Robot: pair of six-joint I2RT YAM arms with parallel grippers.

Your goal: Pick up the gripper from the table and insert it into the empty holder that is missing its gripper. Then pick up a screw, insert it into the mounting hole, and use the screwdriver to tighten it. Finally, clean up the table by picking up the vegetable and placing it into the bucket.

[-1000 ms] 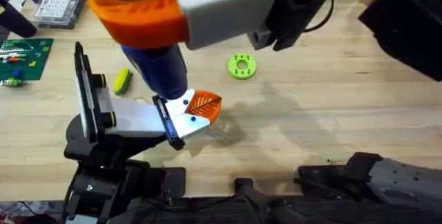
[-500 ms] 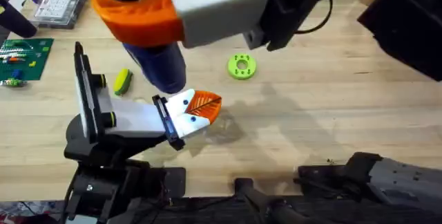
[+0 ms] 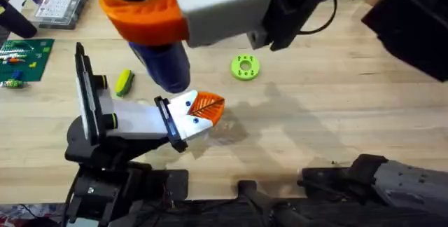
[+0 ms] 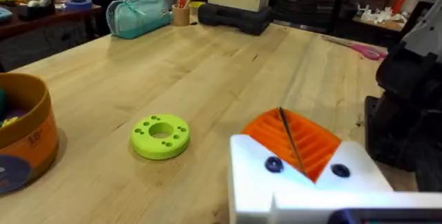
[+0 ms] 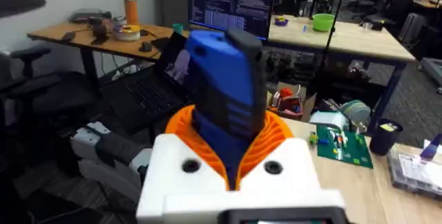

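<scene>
The right gripper [image 5: 231, 165] was clamped on the screwdriver [image 5: 226, 96], pads pressed against both sides of its body. In the overhead view the screwdriver [image 3: 164, 62] hung tip-down over the left arm's fingertips, apparently so that its bit could reach a screw there; no screw could be made out.

The left gripper [image 3: 198, 113] lay low over the table [image 3: 329, 115], its orange pads [image 4: 297, 137] pressed together with only a thin dark seam between them. This posture probably steadied the mount for tightening.

The vegetable [image 3: 124, 82] lay on the table to the left of the screwdriver. The bucket [image 4: 21, 137] stood at the left, beside the green disc [image 4: 160, 135], so the cleanup was judged not yet done.
</scene>
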